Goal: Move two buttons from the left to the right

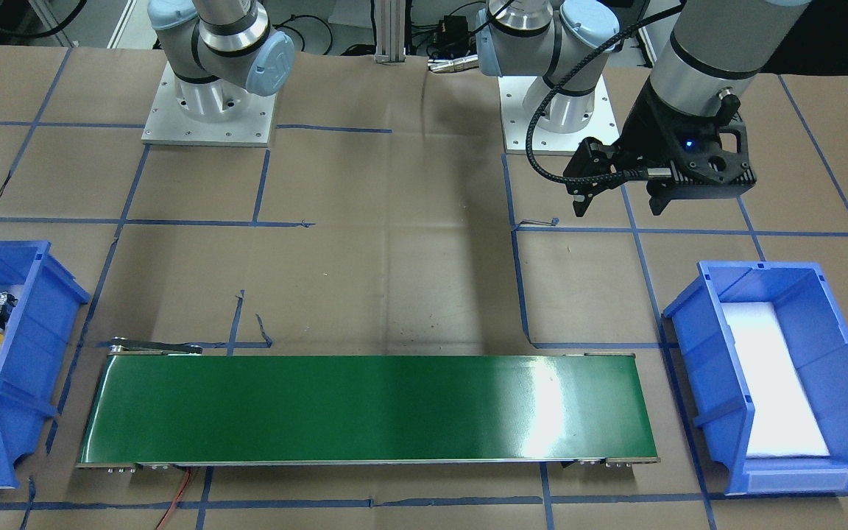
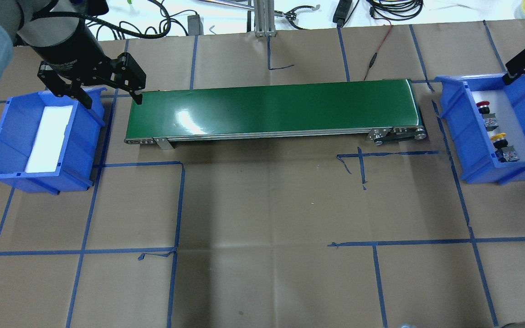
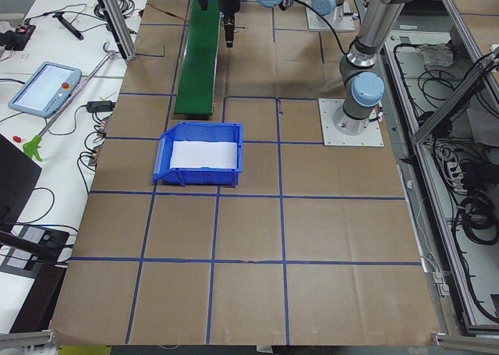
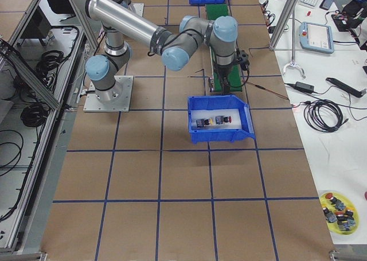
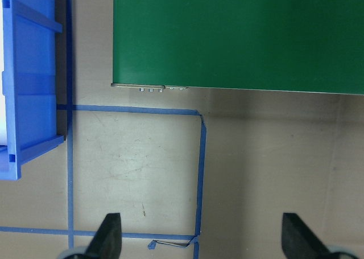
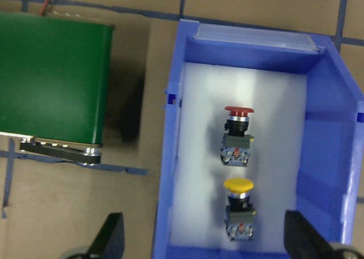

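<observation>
The left arm reaches far out from its base with the wrist turned straight down. The left gripper [image 2: 114, 102] hangs over the brown tabletop [image 2: 267, 205], on the robot's side of the green belt [image 2: 267, 109], near its left end. Its jaws stand wide apart and hold nothing; in the wrist view only taped paper shows between the two fingers [image 5: 111, 236]. A white liner [image 2: 48, 136] lies on the floor of the left bin. The right arm stretches out toward the other end of the belt, its wrist also pointing down, and the right gripper [image 6: 205, 239] hangs above the right bin [image 6: 327, 128]. The overhead view cuts this gripper off at the frame edge, so its height over the bin is hard to judge. Its own wrist view shows the jaws spread wide, gripping and touching nothing. Both buttons lie inside the right bin on its white floor, tipped on their sides in a line along the bin, close but apart. Their caps point away from the robot. The red button [image 6: 238, 136] is the farther one from the robot and the yellow button [image 6: 239, 208] the nearer. Each lies clear of the bin's walls.
</observation>
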Available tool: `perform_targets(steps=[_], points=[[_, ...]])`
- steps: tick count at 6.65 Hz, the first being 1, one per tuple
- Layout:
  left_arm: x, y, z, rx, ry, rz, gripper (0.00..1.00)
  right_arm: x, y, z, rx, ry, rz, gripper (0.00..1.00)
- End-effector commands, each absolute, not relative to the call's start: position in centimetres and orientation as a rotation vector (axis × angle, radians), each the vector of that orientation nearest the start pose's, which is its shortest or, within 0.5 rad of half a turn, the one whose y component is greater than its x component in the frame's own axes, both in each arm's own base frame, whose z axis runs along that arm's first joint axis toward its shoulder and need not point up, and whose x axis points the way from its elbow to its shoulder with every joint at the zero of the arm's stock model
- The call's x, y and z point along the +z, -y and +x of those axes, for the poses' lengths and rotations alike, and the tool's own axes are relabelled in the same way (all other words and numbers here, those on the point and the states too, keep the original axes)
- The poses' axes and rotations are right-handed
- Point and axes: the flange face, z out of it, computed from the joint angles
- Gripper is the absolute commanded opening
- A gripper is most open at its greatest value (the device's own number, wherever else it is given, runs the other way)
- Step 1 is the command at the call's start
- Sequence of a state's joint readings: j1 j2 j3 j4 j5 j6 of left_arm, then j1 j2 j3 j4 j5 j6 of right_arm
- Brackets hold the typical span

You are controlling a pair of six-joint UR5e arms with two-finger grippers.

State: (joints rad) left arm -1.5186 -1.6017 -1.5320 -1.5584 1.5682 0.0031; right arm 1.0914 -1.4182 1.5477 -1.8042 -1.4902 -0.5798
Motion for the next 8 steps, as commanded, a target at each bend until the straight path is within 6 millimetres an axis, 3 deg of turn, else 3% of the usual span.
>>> perform_targets(steps=[1,2,3,4,6,8], points=[[49.3,51.4,-10.7,-0.031,-3.141,-0.077,1.0,48.9,53.5,-2.3,-0.155,-3.083,0.037,1.0],[49.3,51.3,-10.7,-0.034,-3.141,-0.077,1.0,49.3,51.9,3.0,-0.049,-3.063,0.097,1.0],[49.3,51.4,-10.7,-0.031,-3.143,-0.077,1.0,50.1,50.8,7.7,-0.06,-3.067,-0.01,1.0],[49.2,51.4,-10.7,-0.029,-3.143,-0.077,1.0,50.2,50.1,10.8,-0.064,-3.06,-0.091,1.0],[49.1,51.4,-10.7,-0.027,-3.143,-0.077,1.0,50.3,49.0,13.6,-0.053,-3.062,0.049,1.0],[49.1,51.4,-10.7,-0.027,-3.143,-0.077,1.0,50.2,48.6,14.7,-0.026,-3.049,0.244,1.0]])
